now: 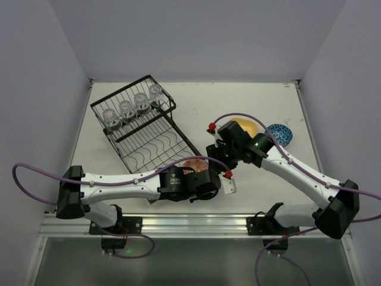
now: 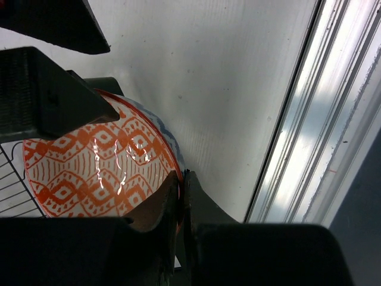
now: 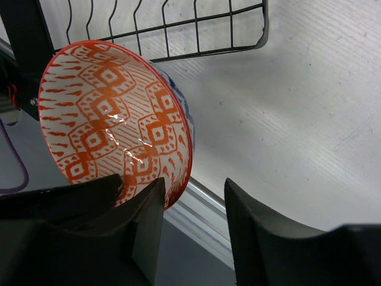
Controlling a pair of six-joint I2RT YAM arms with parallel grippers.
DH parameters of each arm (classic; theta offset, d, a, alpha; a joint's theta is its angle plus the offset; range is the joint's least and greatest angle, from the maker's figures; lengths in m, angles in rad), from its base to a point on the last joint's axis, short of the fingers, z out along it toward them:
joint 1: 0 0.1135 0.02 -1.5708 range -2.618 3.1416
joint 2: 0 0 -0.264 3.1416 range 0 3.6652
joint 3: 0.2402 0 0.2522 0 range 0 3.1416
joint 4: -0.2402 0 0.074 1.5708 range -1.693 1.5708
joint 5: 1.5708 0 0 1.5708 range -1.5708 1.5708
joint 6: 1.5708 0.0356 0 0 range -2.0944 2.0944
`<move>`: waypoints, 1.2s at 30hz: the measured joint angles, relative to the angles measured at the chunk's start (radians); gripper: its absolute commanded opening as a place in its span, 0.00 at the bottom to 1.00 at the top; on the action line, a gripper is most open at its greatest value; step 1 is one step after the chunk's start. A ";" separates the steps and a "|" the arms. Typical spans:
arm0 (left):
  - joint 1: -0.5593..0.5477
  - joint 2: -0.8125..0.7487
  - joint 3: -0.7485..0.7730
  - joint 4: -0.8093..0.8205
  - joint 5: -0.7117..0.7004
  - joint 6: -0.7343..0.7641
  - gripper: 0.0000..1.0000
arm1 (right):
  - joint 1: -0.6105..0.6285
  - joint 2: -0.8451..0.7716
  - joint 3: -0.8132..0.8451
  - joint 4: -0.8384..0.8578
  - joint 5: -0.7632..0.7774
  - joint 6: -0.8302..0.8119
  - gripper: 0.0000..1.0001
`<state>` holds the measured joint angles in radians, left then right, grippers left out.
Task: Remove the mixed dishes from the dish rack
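Left gripper (image 2: 181, 205) is clamped hard on the rim of the round orange-and-white patterned bowl (image 3: 113, 113), one finger inside and one outside, with the bowl tipped up on edge. My right gripper (image 3: 193, 193) is partly open and closing, with the bowl's rim between its fingers. The bowl's rim sits just off its left finger, and I can't tell if they touch. The black wire dish rack (image 1: 149, 134) is just behind the bowl, with four small clear glass cups (image 1: 134, 106) in its basket end.
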<state>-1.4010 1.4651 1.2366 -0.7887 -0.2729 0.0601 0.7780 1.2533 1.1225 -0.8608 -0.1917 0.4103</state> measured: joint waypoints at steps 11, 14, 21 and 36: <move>0.000 -0.005 0.000 0.033 0.008 0.021 0.00 | 0.001 0.039 -0.014 0.060 0.016 0.040 0.00; -0.001 -0.008 0.000 0.043 0.000 0.020 0.21 | 0.000 0.044 -0.014 0.076 0.020 0.072 0.00; 0.000 -0.065 -0.006 0.066 -0.116 -0.005 1.00 | -0.066 0.042 -0.016 0.064 0.044 0.063 0.00; 0.001 -0.358 -0.238 -0.024 -0.604 -0.349 1.00 | -0.985 -0.030 -0.067 0.242 0.083 0.129 0.00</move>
<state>-1.3998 1.1069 0.9981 -0.8127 -0.8772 -0.2893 -0.2070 1.2236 1.0557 -0.6189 -0.1089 0.5388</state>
